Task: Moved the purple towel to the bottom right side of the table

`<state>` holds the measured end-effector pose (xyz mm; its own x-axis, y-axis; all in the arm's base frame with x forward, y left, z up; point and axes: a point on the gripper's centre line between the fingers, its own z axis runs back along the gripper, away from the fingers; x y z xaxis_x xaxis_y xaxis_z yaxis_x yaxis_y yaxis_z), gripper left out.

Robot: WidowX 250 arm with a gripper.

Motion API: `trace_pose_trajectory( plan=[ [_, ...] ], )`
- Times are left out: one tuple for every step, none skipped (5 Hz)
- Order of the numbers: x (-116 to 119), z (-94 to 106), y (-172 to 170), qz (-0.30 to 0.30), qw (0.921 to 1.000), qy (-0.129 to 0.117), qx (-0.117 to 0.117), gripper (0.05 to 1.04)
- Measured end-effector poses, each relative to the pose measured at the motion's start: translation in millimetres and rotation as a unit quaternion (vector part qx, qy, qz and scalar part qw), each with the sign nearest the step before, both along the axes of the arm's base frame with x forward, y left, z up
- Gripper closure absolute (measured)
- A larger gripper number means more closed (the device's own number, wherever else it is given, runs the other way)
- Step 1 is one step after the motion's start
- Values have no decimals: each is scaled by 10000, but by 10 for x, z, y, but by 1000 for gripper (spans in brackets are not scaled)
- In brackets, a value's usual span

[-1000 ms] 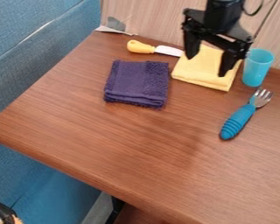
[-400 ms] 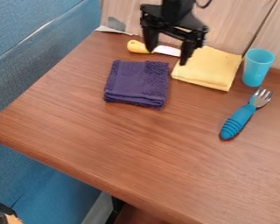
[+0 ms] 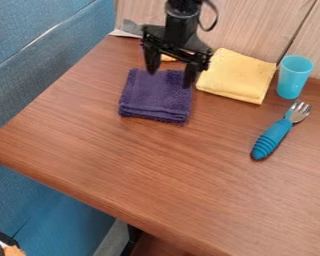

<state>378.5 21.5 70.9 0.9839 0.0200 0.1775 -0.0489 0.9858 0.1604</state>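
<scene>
The black gripper [image 3: 170, 78] hangs over the far part of the folded purple towel [image 3: 156, 97], its two fingers spread apart with nothing held between them. One fingertip is near the towel's upper left, the other near its upper right. Whether the fingertips touch the cloth, I cannot tell. The towel lies flat on the brown wooden table [image 3: 142, 165], left of its middle and toward the back.
A folded yellow cloth [image 3: 236, 76] lies right of the gripper, with a blue cup [image 3: 294, 76] beside it. A blue-handled fork [image 3: 273, 138] rests nearer the front right. Behind the gripper, a yellow knife handle [image 3: 167, 58] is partly hidden. A wooden panel [image 3: 256, 25] borders the back.
The gripper has moved left from over the yellow cloth to over the purple towel, and lately a little lower. The towel and the other objects have stayed in place.
</scene>
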Motion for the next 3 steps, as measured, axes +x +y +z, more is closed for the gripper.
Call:
trace_pose_trajectory(
  plan=[
    [-13,-68,56,66,9999,-90,46,83],
    [2,-207,87,102,9999,-33,124,83],
    [2,-255,153,227,9997,-131,-17,83]
  ],
)
